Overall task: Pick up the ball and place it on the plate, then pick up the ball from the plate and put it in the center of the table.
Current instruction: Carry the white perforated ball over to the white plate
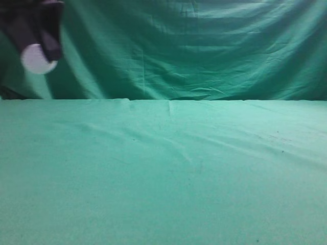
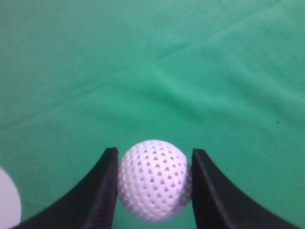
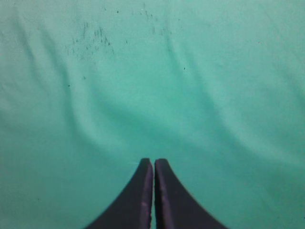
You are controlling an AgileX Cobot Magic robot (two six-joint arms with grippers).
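Observation:
The white dimpled ball (image 2: 153,180) sits between the two black fingers of my left gripper (image 2: 155,153), which is shut on it. In the exterior view this gripper (image 1: 39,52) holds the ball (image 1: 37,60) high at the far left, well above the green table (image 1: 168,168). A white rounded edge (image 2: 6,201) shows at the lower left corner of the left wrist view; it looks like part of the plate. The plate does not show in the exterior view. My right gripper (image 3: 153,164) is shut and empty above bare green cloth, and is out of the exterior view.
A draped green cloth backdrop (image 1: 194,46) hangs behind the table's far edge. The table cloth is slightly wrinkled, with small dark specks (image 3: 90,40) under the right arm.

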